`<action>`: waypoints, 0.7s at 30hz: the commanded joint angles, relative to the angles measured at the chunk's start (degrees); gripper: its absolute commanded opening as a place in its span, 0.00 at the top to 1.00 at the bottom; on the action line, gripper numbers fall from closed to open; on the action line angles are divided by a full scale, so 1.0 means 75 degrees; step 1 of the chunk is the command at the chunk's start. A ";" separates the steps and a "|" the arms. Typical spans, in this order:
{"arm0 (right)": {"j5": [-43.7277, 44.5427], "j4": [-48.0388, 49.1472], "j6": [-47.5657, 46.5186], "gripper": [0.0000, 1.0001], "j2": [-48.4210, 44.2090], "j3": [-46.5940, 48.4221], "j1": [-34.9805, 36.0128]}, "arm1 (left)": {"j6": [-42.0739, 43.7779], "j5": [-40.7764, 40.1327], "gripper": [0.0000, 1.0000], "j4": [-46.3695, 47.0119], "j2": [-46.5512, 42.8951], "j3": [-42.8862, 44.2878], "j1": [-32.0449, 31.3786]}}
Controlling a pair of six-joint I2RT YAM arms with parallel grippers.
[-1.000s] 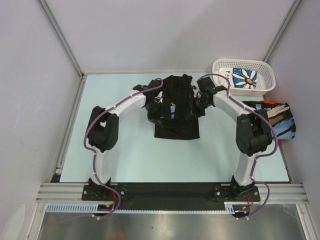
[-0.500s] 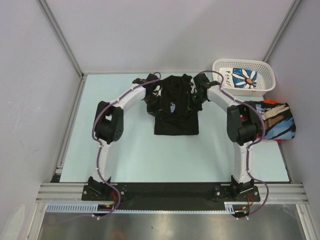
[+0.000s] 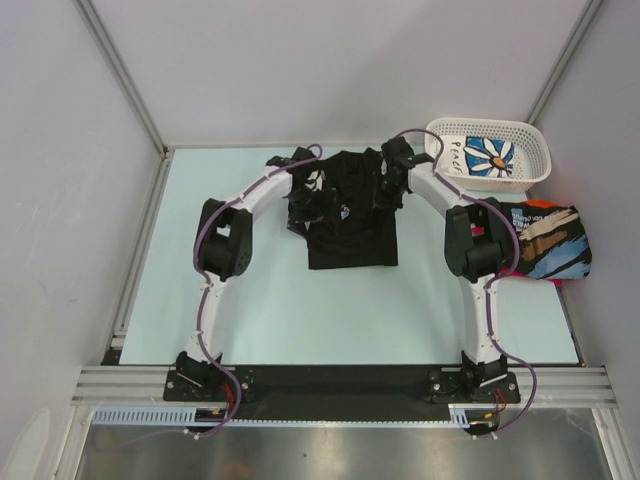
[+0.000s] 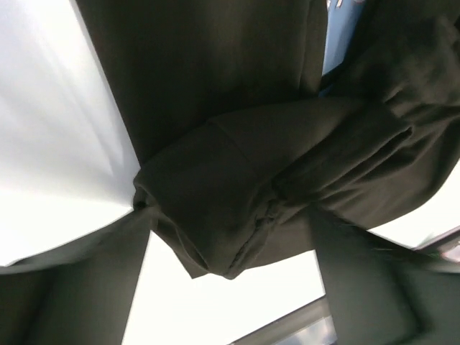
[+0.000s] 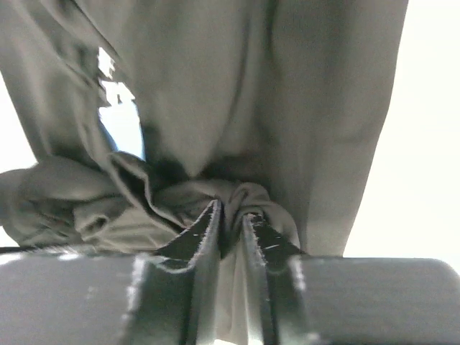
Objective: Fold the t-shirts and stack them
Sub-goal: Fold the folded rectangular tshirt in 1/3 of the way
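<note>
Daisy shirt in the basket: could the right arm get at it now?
Likely yes, once freed: the daisy shirt lies uncovered in the open basket near the right pincer, which looks pinched on the black shirt.

White lattice basket [image 3: 490,184] (far right), pale table [image 3: 270,300]

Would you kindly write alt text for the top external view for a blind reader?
The left gripper and right gripper reach the far end of a black t-shirt lying on a pale table. At right, a white basket holds a daisy-print t-shirt, beside a stack of folded t-shirts.
</note>
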 commanded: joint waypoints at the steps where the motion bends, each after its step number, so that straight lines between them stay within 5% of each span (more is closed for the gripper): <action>1: 0.0872 0.0288 0.0236 0.70 0.0015 0.0852 -0.0044 | 0.0141 0.0132 0.00 0.0211 -0.0349 0.0372 0.0166; 7: 0.2055 0.0451 0.0447 0.52 -0.0347 0.0736 -0.0044 | 0.0188 0.0121 0.00 0.0269 -0.0746 0.0209 0.0213; 15: 0.1788 0.1856 0.0447 0.55 -0.2300 -0.1217 -0.0032 | 0.0363 -0.0008 0.03 0.0456 -0.2139 -0.0459 0.0225; 17: 0.1426 0.2208 0.0471 0.64 -0.2724 -0.1653 -0.0032 | 0.0504 0.0179 0.67 0.0574 -0.2399 -0.0821 0.0225; 18: 0.1122 0.2314 0.0494 0.91 -0.3028 -0.1887 -0.0044 | 0.0493 0.0191 1.00 0.0574 -0.2527 -0.0928 0.0224; 19: 0.1038 0.2303 0.0564 1.00 -0.3147 -0.2180 -0.0044 | 0.0516 0.0249 1.00 0.0586 -0.2563 -0.1068 0.0224; 21: 0.0780 0.2268 0.0646 1.00 -0.3300 -0.2451 -0.0032 | 0.0575 0.0261 1.00 0.0597 -0.2494 -0.1478 0.0224</action>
